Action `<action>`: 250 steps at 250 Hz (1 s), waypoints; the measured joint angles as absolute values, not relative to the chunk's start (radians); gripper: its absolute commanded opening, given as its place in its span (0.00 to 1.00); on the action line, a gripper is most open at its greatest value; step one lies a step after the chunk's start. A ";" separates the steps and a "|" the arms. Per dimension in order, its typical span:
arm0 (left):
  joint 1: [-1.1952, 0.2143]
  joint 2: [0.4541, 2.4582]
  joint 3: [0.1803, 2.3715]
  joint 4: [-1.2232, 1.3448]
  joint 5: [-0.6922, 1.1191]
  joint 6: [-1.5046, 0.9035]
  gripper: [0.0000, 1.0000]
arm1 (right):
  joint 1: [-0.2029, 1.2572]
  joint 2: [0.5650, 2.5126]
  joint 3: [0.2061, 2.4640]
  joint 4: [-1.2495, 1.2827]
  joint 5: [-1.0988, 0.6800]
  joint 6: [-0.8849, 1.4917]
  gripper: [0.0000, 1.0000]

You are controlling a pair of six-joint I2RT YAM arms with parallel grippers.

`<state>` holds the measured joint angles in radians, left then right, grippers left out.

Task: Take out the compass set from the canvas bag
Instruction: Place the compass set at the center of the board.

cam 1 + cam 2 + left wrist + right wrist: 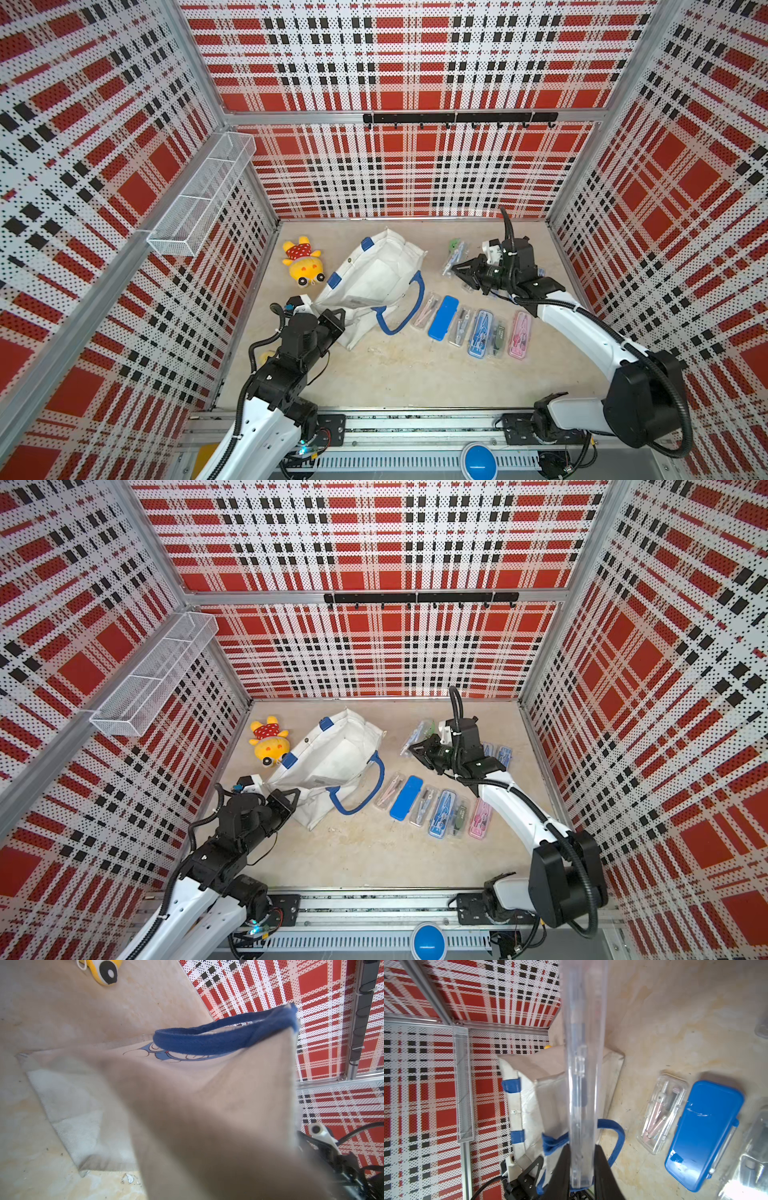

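While the left gripper (336, 316) pinches canvas bag (374, 270) rim, right gripper (456, 267) clamps compass set (582, 1043) outside it.

Left arm (259, 419) and right arm (582, 328), white shells, black joints, ribbed black cable hoses (686, 415), slim black jaws

Both top views hang high over the near edge of the cell and look steeply down toward the far red, white and black plaid wall (415, 174). They share almost the same sight of the whole beige table (395, 374), slightly shifted sideways. The left wrist view sits close against the white canvas bag with blue strap handles (207, 1115), whose blurred fabric fills it. The right wrist view looks along the clear plastic compass case (581, 1064) in the jaws of the right gripper (582, 1148), toward that bag and the blue plastic box (704, 1136), both also seen from above.
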<state>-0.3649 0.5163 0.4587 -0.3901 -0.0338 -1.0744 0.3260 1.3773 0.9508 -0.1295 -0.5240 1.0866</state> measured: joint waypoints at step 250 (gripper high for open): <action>-0.358 0.516 0.459 -0.389 -0.007 -1.086 0.00 | 0.239 1.893 0.968 0.227 -0.572 1.216 0.21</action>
<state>-0.3584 0.5156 0.4587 -0.3889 -0.0074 -1.0863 0.2390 1.8935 0.9676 0.2268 -0.5716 1.2156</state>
